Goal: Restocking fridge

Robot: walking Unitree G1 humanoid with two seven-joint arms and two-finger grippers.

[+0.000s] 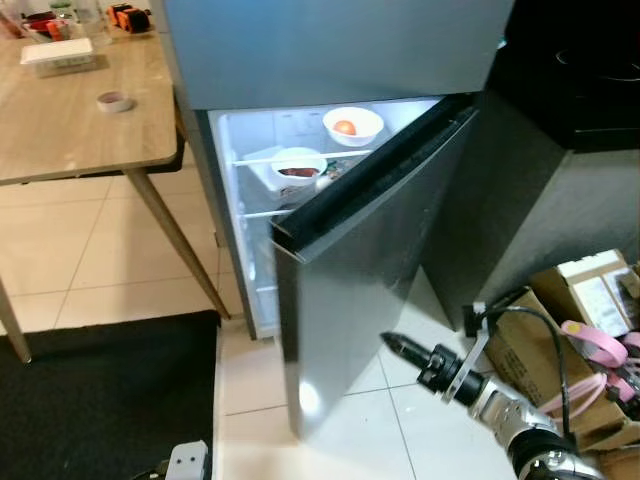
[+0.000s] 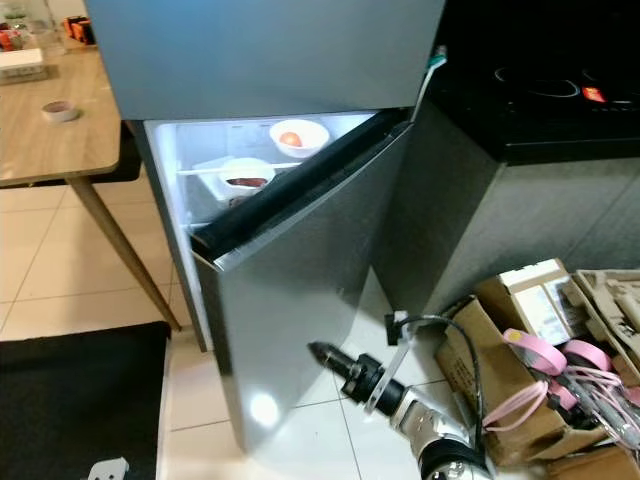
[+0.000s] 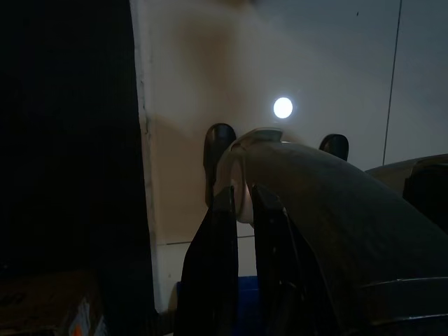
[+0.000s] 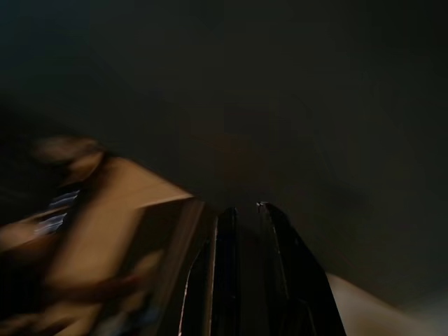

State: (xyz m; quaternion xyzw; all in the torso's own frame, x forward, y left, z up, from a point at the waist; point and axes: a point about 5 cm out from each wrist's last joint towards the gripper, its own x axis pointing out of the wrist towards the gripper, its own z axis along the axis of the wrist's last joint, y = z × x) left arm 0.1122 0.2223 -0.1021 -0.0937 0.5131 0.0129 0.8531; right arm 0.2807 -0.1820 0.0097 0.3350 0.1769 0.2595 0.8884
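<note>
Reaching low toward the grey steel fridge door (image 1: pixel 370 290), the right gripper (image 1: pixel 392 343) has its two black fingers pressed together with nothing between them; the right wrist view agrees, the fingers lying nearly closed against a dark surface. The tip sits just beside the outer face of the half-open door, near its lower part; contact cannot be confirmed.

The left gripper (image 3: pixel 238 203) appears in the left wrist view closed on nothing, with a large pale rounded object, the pale tiled floor and a reflected light spot beyond.

Risks, as judged:
- A push from the closed tip on the outer face would swing the door shut, as wanted with the bowls already inside.
- The tip could skid on smooth steel and scratch it.
- The thin rim pinch on the left looks insecure; a jolt could tip or drop the object.

Beyond the door, farther from the gripper and above it, the lit fridge compartment (image 1: pixel 250 170) holds a white bowl with an orange-red item (image 1: pixel 352 125) on the upper shelf and a white bowl with dark red contents (image 1: pixel 298 165) on the shelf below. Free shelf room looks limited.

Obstructions: open cardboard boxes with pink tape rolls (image 1: pixel 590 330) close behind the right arm restrict elbow room. A black floor mat (image 1: pixel 100 400) and a wooden table (image 1: pixel 80 110) lie across the door on the far side.
</note>
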